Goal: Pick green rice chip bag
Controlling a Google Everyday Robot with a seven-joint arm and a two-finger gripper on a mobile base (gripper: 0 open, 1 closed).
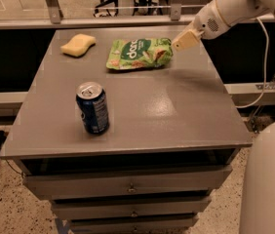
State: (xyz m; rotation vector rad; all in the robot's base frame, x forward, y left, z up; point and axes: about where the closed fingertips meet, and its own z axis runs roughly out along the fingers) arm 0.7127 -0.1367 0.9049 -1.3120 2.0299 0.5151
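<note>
Green rice chip bag [138,54] sits near the far edge of the desk [176,111], about midway along it and a bit toward the right. It's a crinkly light-green pouch, lying long side left-right, with a dark green round logo and white lettering on its left half and orange-red patches toward its right end. It's wider than the can and mostly flat on the top, and I can't tell if the right end is raised. The gripper [185,40] is at the bag's right end, its cream tip touching or just over the upper right corner. It comes in from the far-right corner on the white arm [230,9]. I can't tell how far open the gripper is or whether it has hold of the bag. Yellow sponge [78,45] is at the far-left corner, apart from the bag. Blue soda can [93,108] stands upright on the left half, nearer the front edge and well apart from both. Drawers [127,182] sit under the front edge.
</note>
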